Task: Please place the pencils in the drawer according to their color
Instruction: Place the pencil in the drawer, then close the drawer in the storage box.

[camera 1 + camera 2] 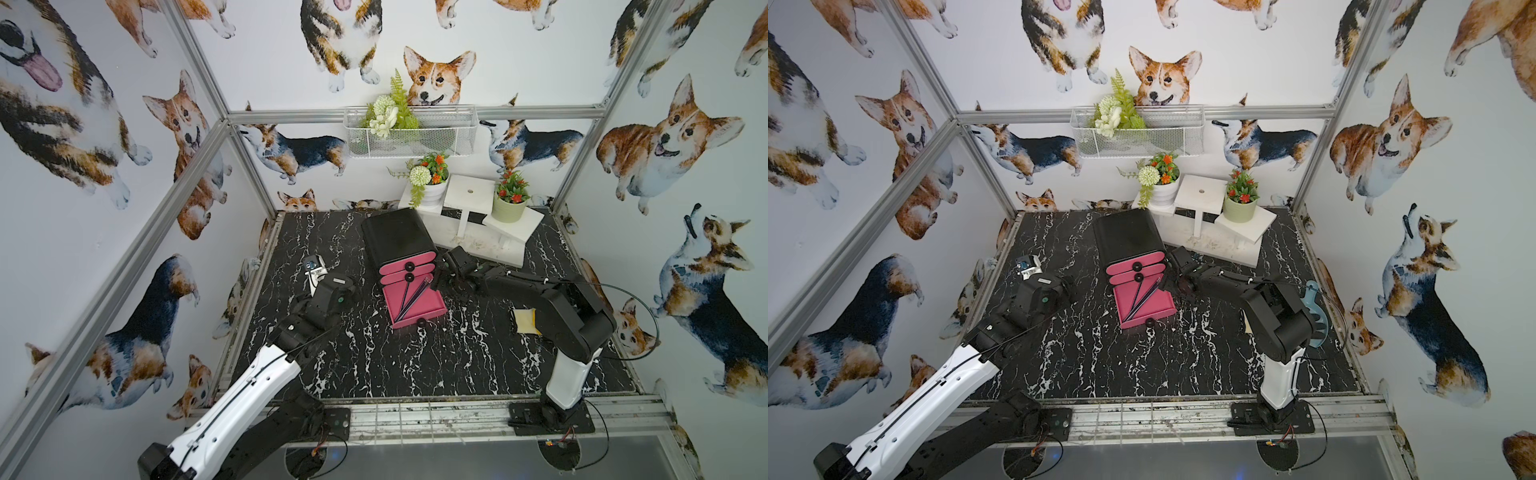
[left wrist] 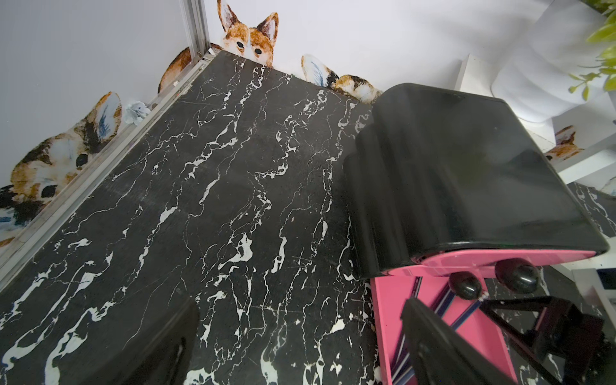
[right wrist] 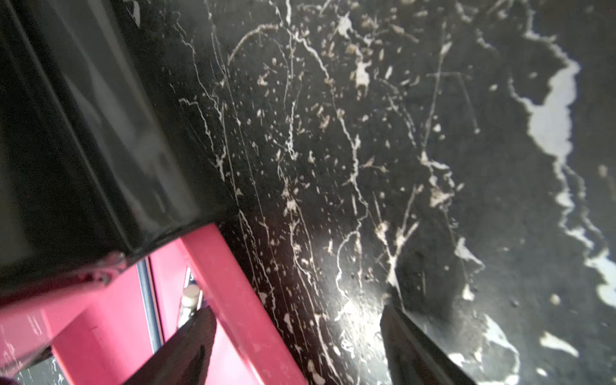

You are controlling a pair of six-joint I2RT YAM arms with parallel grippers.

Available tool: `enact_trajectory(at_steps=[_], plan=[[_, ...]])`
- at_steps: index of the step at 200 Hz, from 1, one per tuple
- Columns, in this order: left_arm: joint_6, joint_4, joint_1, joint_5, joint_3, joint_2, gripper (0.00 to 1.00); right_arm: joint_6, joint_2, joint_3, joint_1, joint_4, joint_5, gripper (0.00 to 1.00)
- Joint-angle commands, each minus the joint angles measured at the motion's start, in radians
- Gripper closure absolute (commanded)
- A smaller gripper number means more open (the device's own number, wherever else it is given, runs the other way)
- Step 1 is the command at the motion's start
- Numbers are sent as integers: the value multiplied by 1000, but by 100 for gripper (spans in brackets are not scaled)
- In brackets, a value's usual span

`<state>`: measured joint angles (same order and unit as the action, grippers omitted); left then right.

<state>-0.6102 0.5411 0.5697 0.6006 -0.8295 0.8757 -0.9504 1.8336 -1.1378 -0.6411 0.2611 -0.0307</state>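
A black cabinet (image 1: pixel 397 237) (image 1: pixel 1127 237) holds pink drawers. Its lowest drawer (image 1: pixel 430 305) (image 1: pixel 1160 305) (image 2: pixel 386 316) is pulled out. Dark blue-purple pencils (image 1: pixel 409 297) (image 1: pixel 1139 300) lie slantwise in it, and the right wrist view shows a white-tipped pencil end (image 3: pixel 190 296). My right gripper (image 1: pixel 439 277) (image 1: pixel 1174 283) (image 3: pixel 296 311) is open at the drawer's right side by the cabinet front. The drawer's side wall (image 3: pixel 233 283) runs between its fingers, and nothing is held. My left gripper (image 1: pixel 351 286) (image 1: pixel 1069 286) (image 2: pixel 300 306) is open and empty left of the drawer.
A white stepped stand (image 1: pixel 473 220) with two flower pots is behind the cabinet on the right. A yellow pad (image 1: pixel 525 322) lies near the right arm, and a teal plastic piece (image 1: pixel 1314 311) leans by the right wall. A wire basket (image 1: pixel 409 133) hangs on the back wall.
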Motion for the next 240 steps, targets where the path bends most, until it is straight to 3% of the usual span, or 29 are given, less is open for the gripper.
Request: enact_trajectory(at_steps=[1,50,94,109,126,142,183,240], plan=[[-11,-13,-2,-4,4,-4,0,4,11,-19,2,-33,-36,13],[-14,-14,-1,-11,3,-4,0,4,5,-32,13,-49,-12,14],[-14,-7,-7,1,7,-12,0,25,-190,111,-23,53,-9,28],[-23,4,-9,1,7,-4,0,4,-280,185,-51,85,-11,36],[-39,16,-14,0,4,14,0,-48,-358,266,-78,79,31,59],[-56,36,-19,-1,-6,39,0,-109,-386,317,-96,57,105,70],[-106,85,-39,0,-53,98,0,-200,-286,383,-118,-138,313,83],[-128,88,-70,-4,-34,67,0,-226,-116,320,-97,-323,361,85]])
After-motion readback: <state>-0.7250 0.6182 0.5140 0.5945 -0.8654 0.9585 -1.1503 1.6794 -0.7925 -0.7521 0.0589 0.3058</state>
